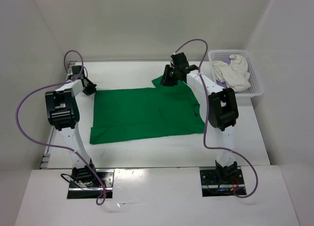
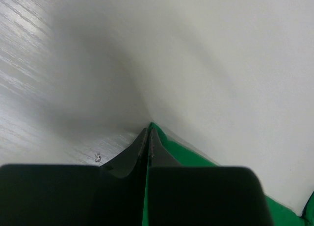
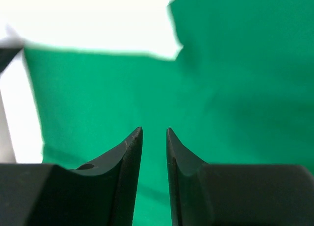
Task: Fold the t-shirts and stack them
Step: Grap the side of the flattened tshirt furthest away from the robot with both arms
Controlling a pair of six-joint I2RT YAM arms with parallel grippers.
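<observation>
The bright green t-shirt (image 1: 144, 113) lies spread flat on the white table. My left gripper (image 1: 90, 88) is at its far left corner, shut on the green cloth, which shows between the fingers in the left wrist view (image 2: 149, 133). My right gripper (image 1: 169, 80) is open just above the shirt's far right part, near a sleeve; green cloth (image 3: 221, 79) fills the right wrist view with nothing between the fingers (image 3: 133, 142). The white t-shirt (image 1: 234, 71) lies crumpled in the basket over a bit of the lavender t-shirt (image 1: 219, 81).
A white perforated basket (image 1: 255, 79) stands at the back right of the table. White walls close in the table at the back and both sides. Purple cables loop from both arms.
</observation>
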